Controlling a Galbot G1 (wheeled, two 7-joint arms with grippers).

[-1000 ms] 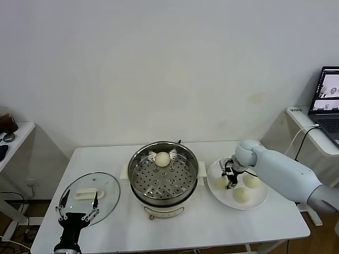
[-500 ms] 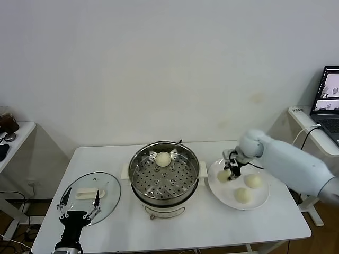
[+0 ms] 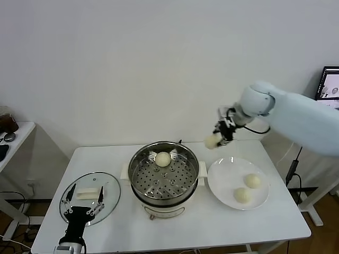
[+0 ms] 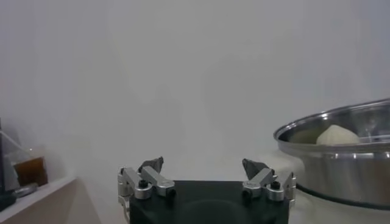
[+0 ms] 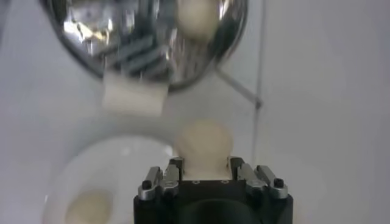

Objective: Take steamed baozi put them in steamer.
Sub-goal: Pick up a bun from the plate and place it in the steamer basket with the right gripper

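A: Bun [image 3: 213,141] in the air, then? Who has it?

B: The right gripper [image 3: 221,135] is clamped on one steamed baozi, held high above the table's back edge, between the steamer [image 3: 163,173] and the white plate [image 3: 222,182]. The right wrist view shows the bun [image 5: 203,141] pinched between the jaws, the steamer's rim beyond. I'd judge it is carried that high so it clears the steel wall before going down into the basket.

A: Where are the other buns?

B: One lies on the perforated floor at the steamer's back edge [image 3: 162,159]. Two rest on the plate's right half [image 3: 252,181], near the table's right edge.

A: And a second ago?

B: The gripper was low over the plate, at the bun on its left side, with three buns there. Now that bun is lifted off and the arm has swung up and toward the steamer.

A: The left arm?

B: Parked at the table's front-left corner; the left gripper [image 3: 85,203] hangs spread and empty over the glass lid [image 3: 108,185].
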